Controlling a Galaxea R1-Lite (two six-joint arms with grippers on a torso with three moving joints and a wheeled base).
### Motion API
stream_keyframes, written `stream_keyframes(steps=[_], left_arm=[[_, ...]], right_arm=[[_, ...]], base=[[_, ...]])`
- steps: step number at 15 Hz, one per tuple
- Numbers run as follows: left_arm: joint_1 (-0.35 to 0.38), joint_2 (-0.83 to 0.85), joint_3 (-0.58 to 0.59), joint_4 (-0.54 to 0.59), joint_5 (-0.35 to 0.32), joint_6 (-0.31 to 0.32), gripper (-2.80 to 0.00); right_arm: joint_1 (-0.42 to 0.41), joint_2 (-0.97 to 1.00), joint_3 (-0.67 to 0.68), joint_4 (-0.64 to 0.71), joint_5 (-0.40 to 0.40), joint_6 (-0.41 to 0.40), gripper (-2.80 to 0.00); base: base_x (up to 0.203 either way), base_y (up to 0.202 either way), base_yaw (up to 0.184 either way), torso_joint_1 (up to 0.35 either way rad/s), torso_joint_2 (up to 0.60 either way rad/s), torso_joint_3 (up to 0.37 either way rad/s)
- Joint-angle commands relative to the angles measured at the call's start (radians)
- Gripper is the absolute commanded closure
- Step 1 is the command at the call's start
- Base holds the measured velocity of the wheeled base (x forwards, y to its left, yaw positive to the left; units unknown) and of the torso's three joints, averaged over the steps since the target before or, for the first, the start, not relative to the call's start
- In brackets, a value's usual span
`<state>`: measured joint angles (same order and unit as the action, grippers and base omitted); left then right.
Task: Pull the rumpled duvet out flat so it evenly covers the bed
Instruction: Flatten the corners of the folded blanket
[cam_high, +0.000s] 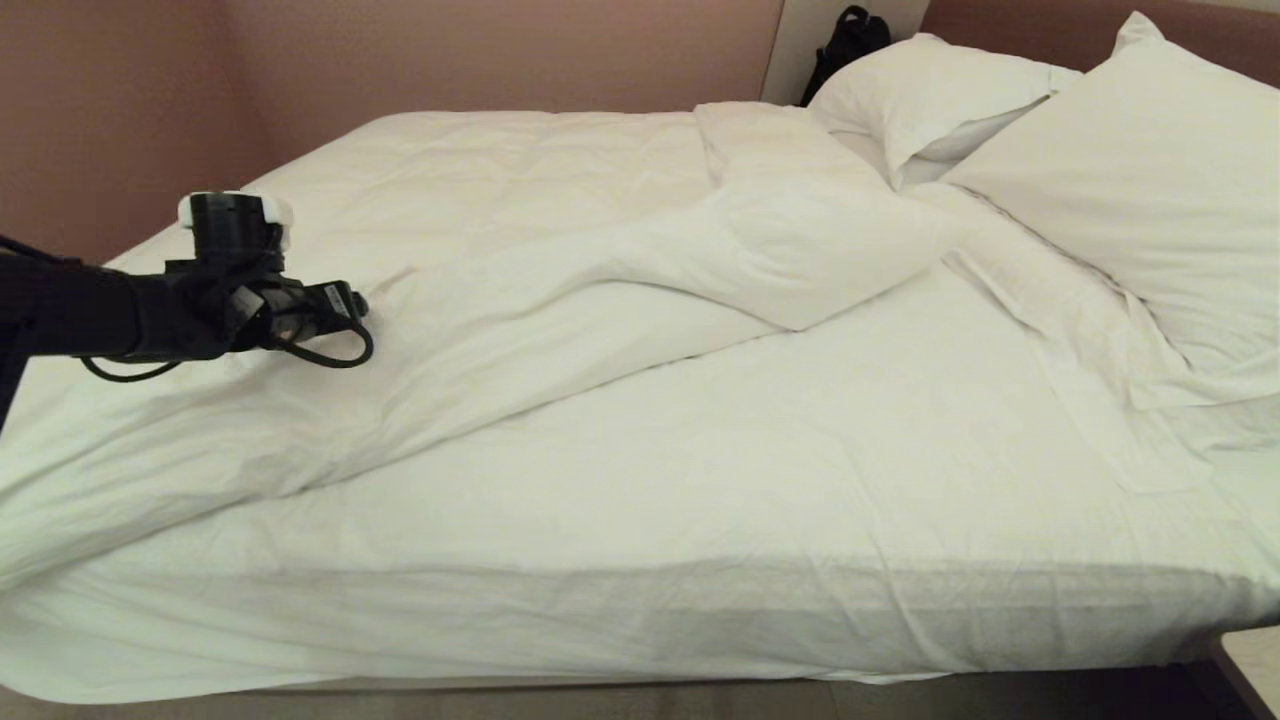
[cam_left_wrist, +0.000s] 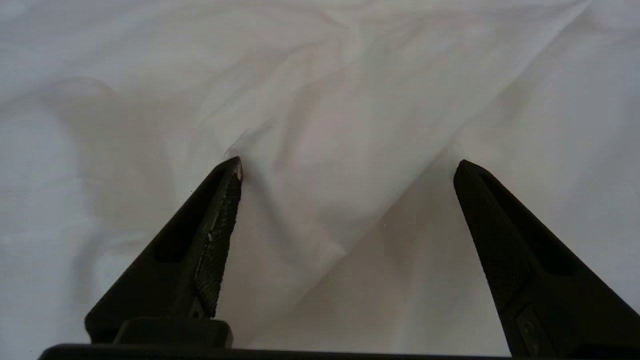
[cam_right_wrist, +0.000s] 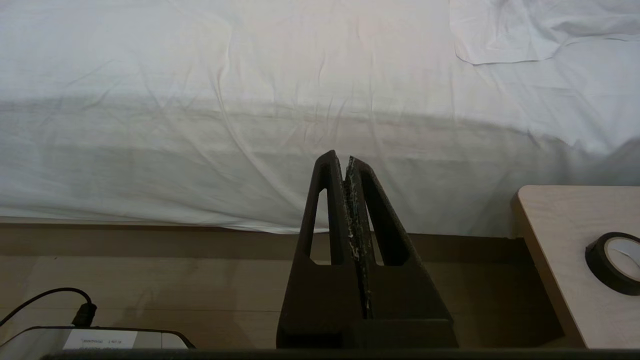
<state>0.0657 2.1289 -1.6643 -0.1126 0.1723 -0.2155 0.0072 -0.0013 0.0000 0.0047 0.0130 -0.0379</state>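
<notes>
The puffy white duvet (cam_high: 520, 300) lies bunched across the far and left part of the bed (cam_high: 760, 600). Its folded edge runs diagonally from the near left corner up toward the pillows, and the near right part of the sheeted mattress is bare. At the left, my left gripper (cam_high: 352, 302) hovers low over the duvet. In the left wrist view, the left gripper (cam_left_wrist: 348, 166) is open. A soft ridge of duvet (cam_left_wrist: 320, 100) lies between the spread fingers, unclamped. Down beside the bed (cam_right_wrist: 200, 150), my right gripper (cam_right_wrist: 345, 157) hangs shut and holds nothing.
Two plump pillows (cam_high: 1130, 170) (cam_high: 930, 100) lean at the head, with a thin loose sheet (cam_high: 1090, 350) below them. A black bag (cam_high: 845, 40) stands behind. A pale bedside table (cam_right_wrist: 555, 250) carries a tape roll (cam_right_wrist: 615, 260). A cabled device (cam_right_wrist: 90, 340) sits on the floor.
</notes>
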Motion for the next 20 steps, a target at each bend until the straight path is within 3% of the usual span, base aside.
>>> stream_keyframes(steps=[1, 6, 9, 20], left_arm=[[0.000, 0.067, -0.008, -0.002, 0.001, -0.005, -2.80], [0.000, 0.135, -0.030, -0.006, 0.001, -0.011, -2.80], [-0.003, 0.200, -0.038, -0.065, 0.007, -0.039, -2.80], [-0.012, 0.237, -0.043, -0.067, 0.011, -0.042, -2.80]], right_arm=[[0.000, 0.001, 0.000, 0.000, 0.001, 0.000, 0.00], [0.000, 0.001, 0.000, 0.000, 0.001, 0.000, 0.00], [0.000, 0.001, 0.000, 0.000, 0.001, 0.000, 0.00], [0.000, 0.001, 0.000, 0.000, 0.001, 0.000, 0.00]], base=[[0.000, 0.000, 0.000, 0.000, 0.00, 0.000], [0.000, 0.000, 0.000, 0.000, 0.00, 0.000], [0.000, 0.000, 0.000, 0.000, 0.00, 0.000], [0.000, 0.000, 0.000, 0.000, 0.00, 0.000]])
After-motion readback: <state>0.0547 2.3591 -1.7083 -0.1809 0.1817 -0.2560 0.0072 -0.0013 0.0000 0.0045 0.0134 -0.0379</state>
